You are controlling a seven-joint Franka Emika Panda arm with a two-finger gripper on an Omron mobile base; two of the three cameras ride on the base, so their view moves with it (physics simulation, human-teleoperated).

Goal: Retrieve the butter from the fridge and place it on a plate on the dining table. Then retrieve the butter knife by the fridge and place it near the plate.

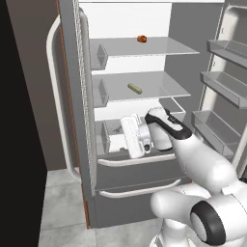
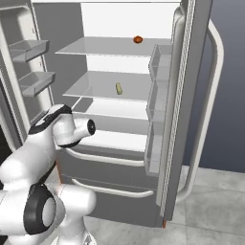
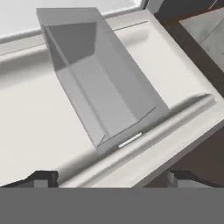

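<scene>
Hand view: our gripper (image 3: 111,177) is spread, empty, low by a door bin (image 3: 103,83). Butter (image 1: 134,88) sits at 12 o'clock above; rising, we risk clipping the glass shelf (image 1: 159,87).

Even, diffuse rendered lighting; fridge (image 1: 125,62) interior bright white, near-overexposed at back wall. Left edge of left base view black. Soft shadows beneath door bin (image 3: 100,78). Slight softness, no glare.

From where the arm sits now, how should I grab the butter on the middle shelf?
Grip the butter across its narrow width at mid-length, coming straight in from the open front of the fridge. It lies flat and alone on the glass shelf, higher than the open gripper, so raise the arm first.
</scene>
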